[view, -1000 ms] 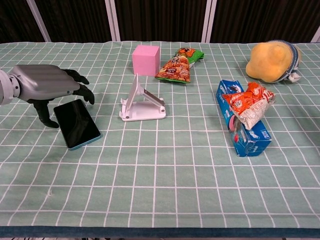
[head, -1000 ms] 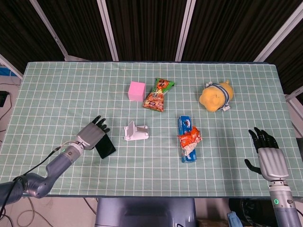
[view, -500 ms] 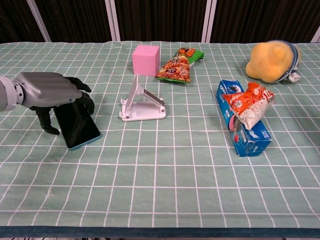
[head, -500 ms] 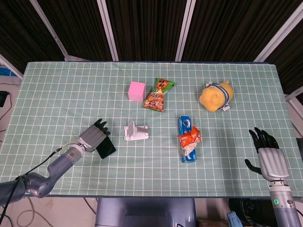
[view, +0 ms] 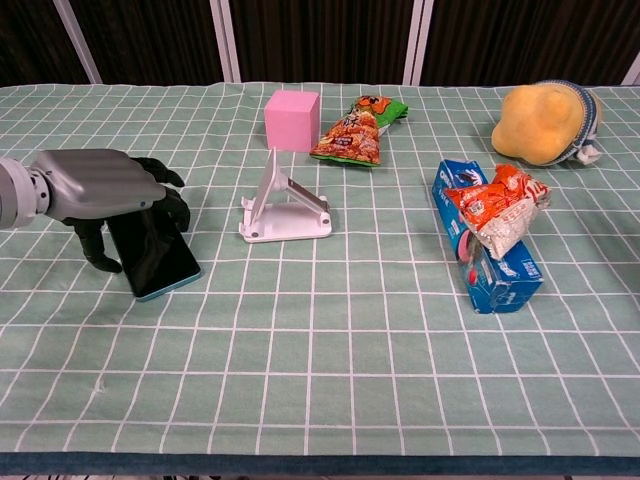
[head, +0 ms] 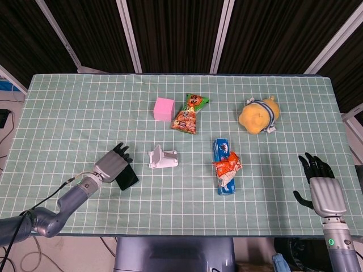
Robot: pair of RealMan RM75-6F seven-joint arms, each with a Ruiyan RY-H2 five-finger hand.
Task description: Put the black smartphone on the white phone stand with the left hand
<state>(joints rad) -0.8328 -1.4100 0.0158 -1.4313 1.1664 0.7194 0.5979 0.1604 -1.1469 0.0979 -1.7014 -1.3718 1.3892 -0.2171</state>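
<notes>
The black smartphone (head: 128,180) (view: 160,260) lies flat on the green checked cloth, left of the white phone stand (head: 162,158) (view: 285,206). My left hand (head: 113,164) (view: 100,185) hovers low over the phone's far end, covering it. Its thumb hangs down on the phone's left side and its fingers curl over the right side. I cannot see a firm grip; the phone still rests on the cloth. The stand is upright and bears nothing. My right hand (head: 323,190) stays at the table's right front edge, fingers spread, holding nothing.
Behind the stand sit a pink cube (head: 164,109) (view: 292,119) and an orange snack bag (head: 190,114) (view: 358,130). A blue packet with an orange wrapper on it (head: 226,170) (view: 490,240) lies right of the stand. A yellow plush (head: 258,115) (view: 545,122) is far right.
My left hand has shifted right and down over the smartphone, now covering more of its far end. The phone, the stand and my right hand have not moved.
</notes>
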